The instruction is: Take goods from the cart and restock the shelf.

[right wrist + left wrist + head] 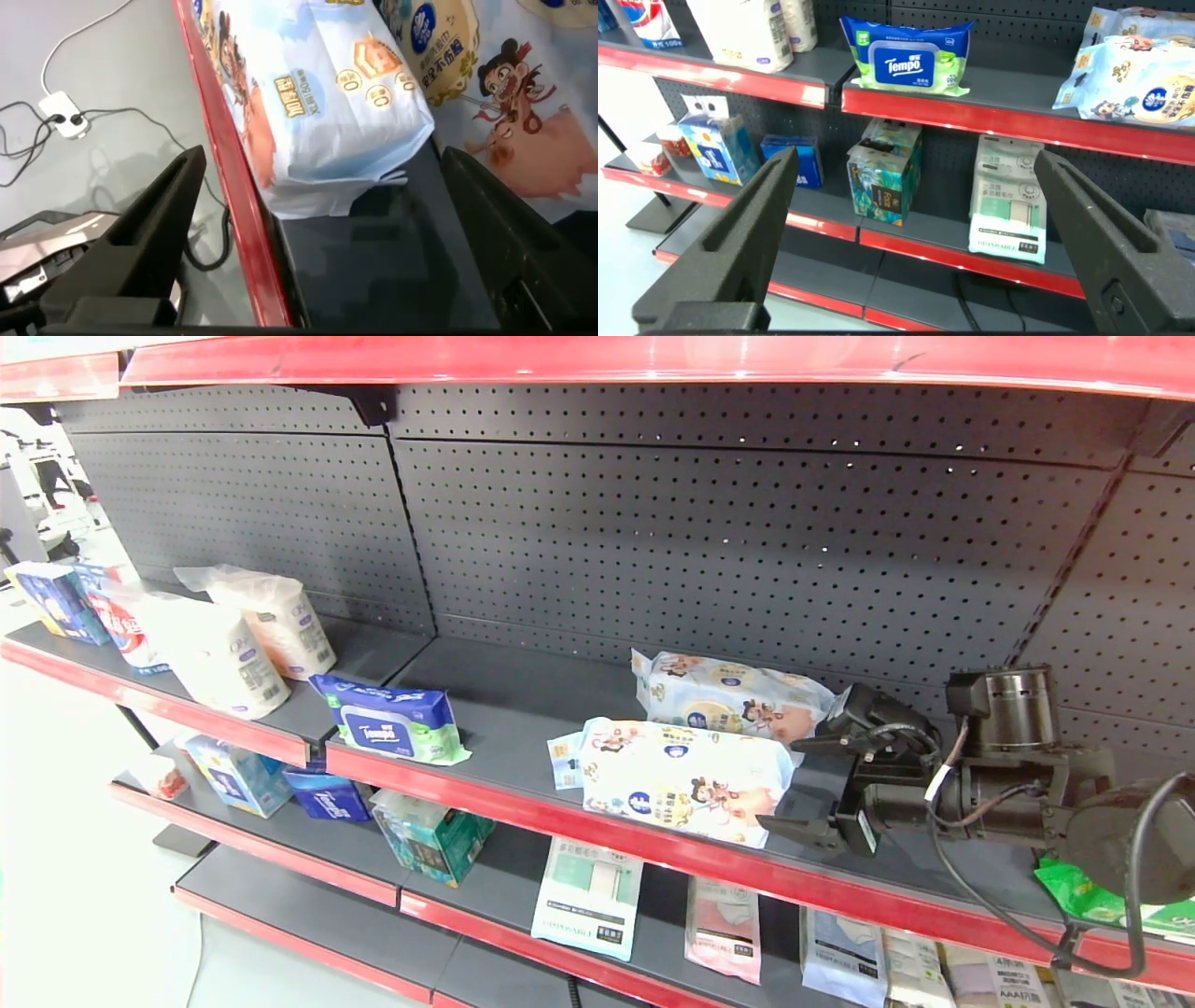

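Two cartoon-printed wipe packs lie on the dark shelf [523, 709] with the red front edge: a front pack [686, 779] and a back pack [733, 695]. My right gripper [798, 784] hovers open just to the right of the front pack, over the shelf's front part, with nothing between its fingers. From the right wrist, the front pack [327, 103] lies just ahead of the open right gripper [318, 280], with the back pack [523, 84] beside it. My left gripper [915, 280] is open and holds nothing, facing the shelves from farther out.
A blue and green wipe pack [392, 719] lies at the shelf's left end, with white tissue rolls [233, 644] on the neighbouring shelf. A green pack [1092, 896] sits at the far right. Lower shelves hold boxes and packets [885, 173]. A power strip [61, 112] lies on the floor.
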Robot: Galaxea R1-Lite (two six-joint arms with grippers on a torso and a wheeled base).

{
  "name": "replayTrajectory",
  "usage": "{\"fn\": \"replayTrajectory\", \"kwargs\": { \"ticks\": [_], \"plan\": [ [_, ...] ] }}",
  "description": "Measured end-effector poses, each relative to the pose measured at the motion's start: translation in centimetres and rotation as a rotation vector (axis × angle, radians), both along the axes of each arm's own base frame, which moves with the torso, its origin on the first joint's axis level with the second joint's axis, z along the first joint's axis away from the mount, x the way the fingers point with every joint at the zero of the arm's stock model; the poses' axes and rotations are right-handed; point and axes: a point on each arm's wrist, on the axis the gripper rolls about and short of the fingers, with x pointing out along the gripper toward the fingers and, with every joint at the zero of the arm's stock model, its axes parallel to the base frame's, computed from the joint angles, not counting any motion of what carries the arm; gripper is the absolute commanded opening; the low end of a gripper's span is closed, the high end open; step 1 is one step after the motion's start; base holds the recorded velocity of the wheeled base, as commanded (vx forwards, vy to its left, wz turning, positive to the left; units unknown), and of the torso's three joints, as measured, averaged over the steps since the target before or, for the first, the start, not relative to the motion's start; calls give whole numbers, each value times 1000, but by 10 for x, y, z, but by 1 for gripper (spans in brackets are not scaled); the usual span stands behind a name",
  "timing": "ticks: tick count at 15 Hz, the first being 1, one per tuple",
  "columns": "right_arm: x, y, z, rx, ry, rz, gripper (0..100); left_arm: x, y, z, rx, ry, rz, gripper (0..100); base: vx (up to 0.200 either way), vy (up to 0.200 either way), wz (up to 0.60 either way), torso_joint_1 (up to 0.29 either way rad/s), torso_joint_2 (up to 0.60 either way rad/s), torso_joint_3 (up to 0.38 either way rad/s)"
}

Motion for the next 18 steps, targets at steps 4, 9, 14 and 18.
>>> {"fn": "replayTrajectory", "kwargs": {
  "ticks": [4, 9, 14, 18],
  "plan": [
    [8, 2, -5, -3, 12, -1, 100, 0, 0, 0, 0, 0, 0, 100, 0, 0, 0, 0, 0, 0],
    [24, 3, -7, 1, 1, -9, 100, 0, 0, 0, 0, 0, 0, 100, 0, 0, 0, 0, 0, 0],
    [29, 5, -10, 0, 5, -7, 0, 0, 0, 0, 0, 0, 0, 100, 0, 0, 0, 0, 0, 0],
    [30, 6, -11, -1, 8, -2, 0, 0, 0, 0, 0, 0, 0, 100, 0, 0, 0, 0, 0, 0]
  ]
}}
